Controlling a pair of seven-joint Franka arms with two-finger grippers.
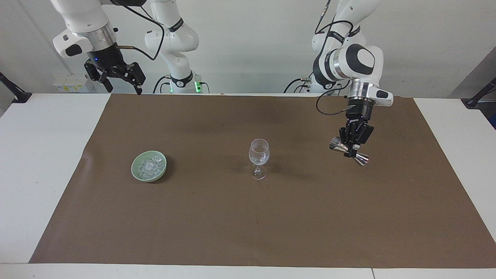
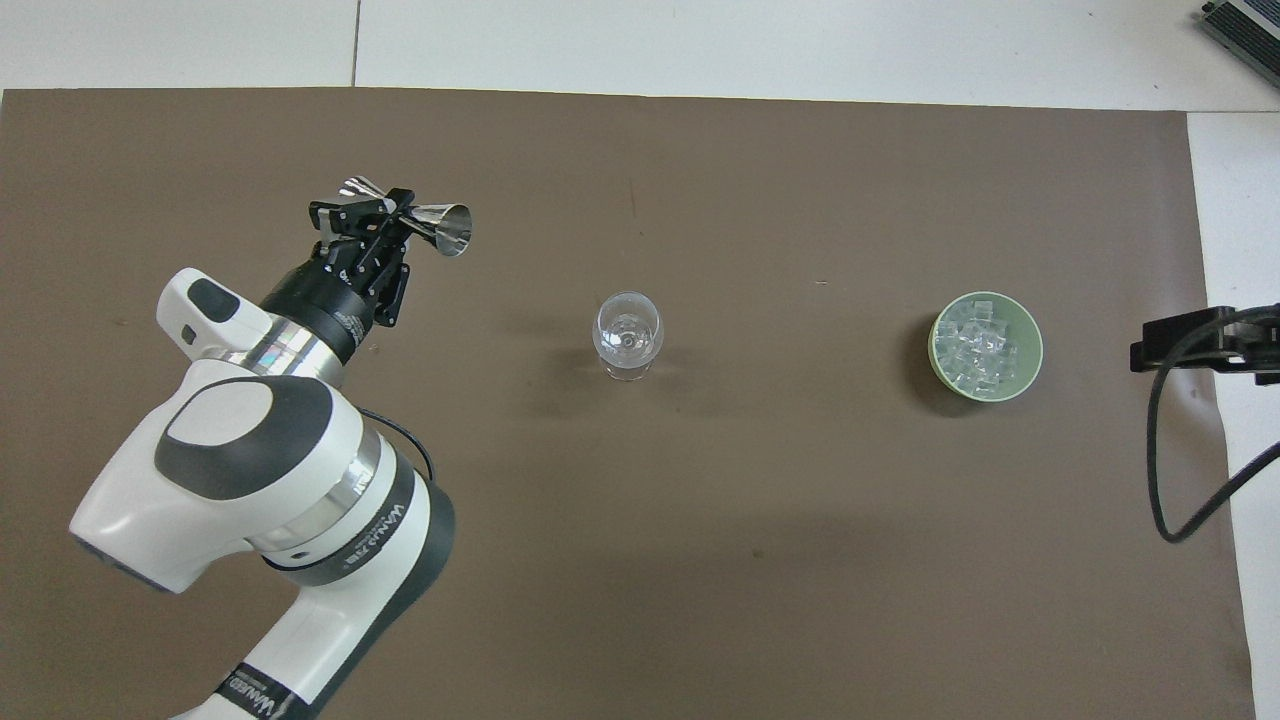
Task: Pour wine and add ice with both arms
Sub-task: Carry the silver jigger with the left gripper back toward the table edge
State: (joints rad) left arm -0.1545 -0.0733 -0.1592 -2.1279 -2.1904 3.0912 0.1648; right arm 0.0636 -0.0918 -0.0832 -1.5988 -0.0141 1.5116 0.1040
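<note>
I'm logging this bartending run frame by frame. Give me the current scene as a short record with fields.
left gripper: shut on the jigger, up in the air over the brown mat
right gripper: open, empty, waiting above the table's edge
wine glass: upright at mid-mat
green bowl: holds the ice, toward the right arm's end
</note>
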